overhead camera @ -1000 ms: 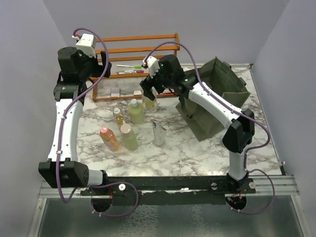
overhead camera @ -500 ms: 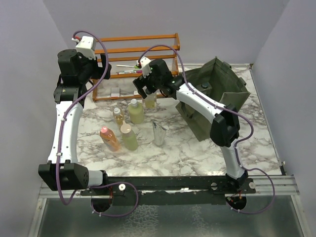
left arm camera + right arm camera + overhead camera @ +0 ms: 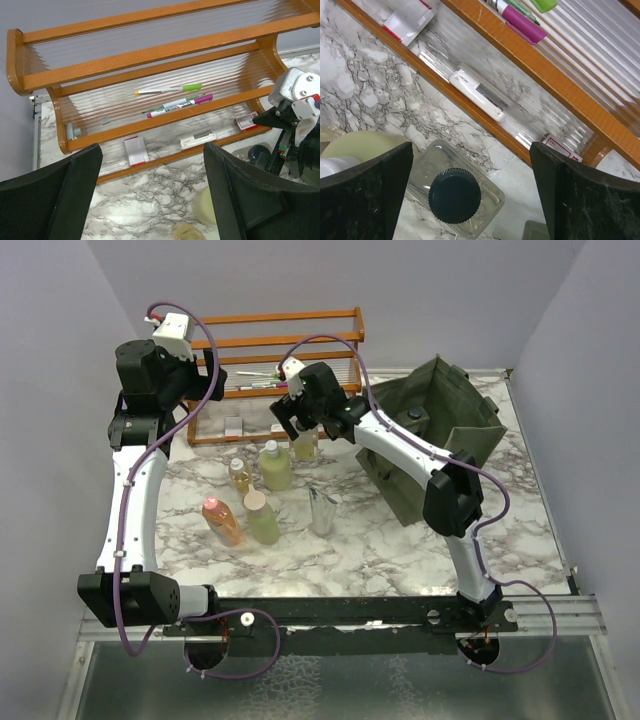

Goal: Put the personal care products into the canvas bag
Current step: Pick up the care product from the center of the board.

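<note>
Several personal care products stand on the marble: a pale green white-capped bottle (image 3: 275,466), a small amber bottle (image 3: 239,476), an orange pink-capped bottle (image 3: 222,521), another pale green bottle (image 3: 263,518) and a silver tube (image 3: 322,511). My right gripper (image 3: 291,426) (image 3: 472,152) hangs open over a clear square black-capped bottle (image 3: 455,195) (image 3: 304,446), which sits between the fingers, nearer the left one, untouched. The olive canvas bag (image 3: 432,435) lies open to its right. My left gripper (image 3: 214,380) (image 3: 152,167) is open, high by the rack, holding nothing.
An orange wooden rack (image 3: 282,344) (image 3: 150,47) stands at the back, holding pink and green pens (image 3: 177,102), a white stick (image 3: 477,95) and small cards. It is just behind the black-capped bottle. Walls close in on both sides.
My right gripper has shifted a little left and back toward the rack, its elbow swinging inward. The left arm has stayed put.
</note>
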{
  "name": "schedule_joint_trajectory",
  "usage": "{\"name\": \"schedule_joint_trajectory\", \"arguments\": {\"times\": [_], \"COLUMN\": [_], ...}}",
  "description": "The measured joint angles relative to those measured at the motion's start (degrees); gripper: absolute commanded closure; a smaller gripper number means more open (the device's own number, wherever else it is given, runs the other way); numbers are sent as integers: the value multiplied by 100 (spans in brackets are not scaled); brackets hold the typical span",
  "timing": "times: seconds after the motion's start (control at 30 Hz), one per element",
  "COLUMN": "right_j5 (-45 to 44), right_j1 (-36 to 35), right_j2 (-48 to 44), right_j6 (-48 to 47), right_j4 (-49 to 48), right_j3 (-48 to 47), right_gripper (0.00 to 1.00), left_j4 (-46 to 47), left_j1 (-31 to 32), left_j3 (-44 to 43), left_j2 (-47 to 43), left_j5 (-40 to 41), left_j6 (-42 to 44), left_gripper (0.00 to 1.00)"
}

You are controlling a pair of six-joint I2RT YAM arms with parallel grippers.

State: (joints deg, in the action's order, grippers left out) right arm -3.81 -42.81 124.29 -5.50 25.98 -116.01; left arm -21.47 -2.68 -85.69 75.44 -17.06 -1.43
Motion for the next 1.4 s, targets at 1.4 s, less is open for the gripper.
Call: {"name": "schedule_joint_trajectory", "arguments": {"times": [1.4], "right_j5": [492], "right_j1": [153], "right_j2": [-111], "right_j6": [-44], "right_j4": [726], "right_j3": [387], "right_gripper": [4], "left_j4": [42], "left_j1": [0], "left_j3": [66], "left_j2": [0], "left_j5": [-214], "left_j6": [-22], "left_gripper": [15]}}
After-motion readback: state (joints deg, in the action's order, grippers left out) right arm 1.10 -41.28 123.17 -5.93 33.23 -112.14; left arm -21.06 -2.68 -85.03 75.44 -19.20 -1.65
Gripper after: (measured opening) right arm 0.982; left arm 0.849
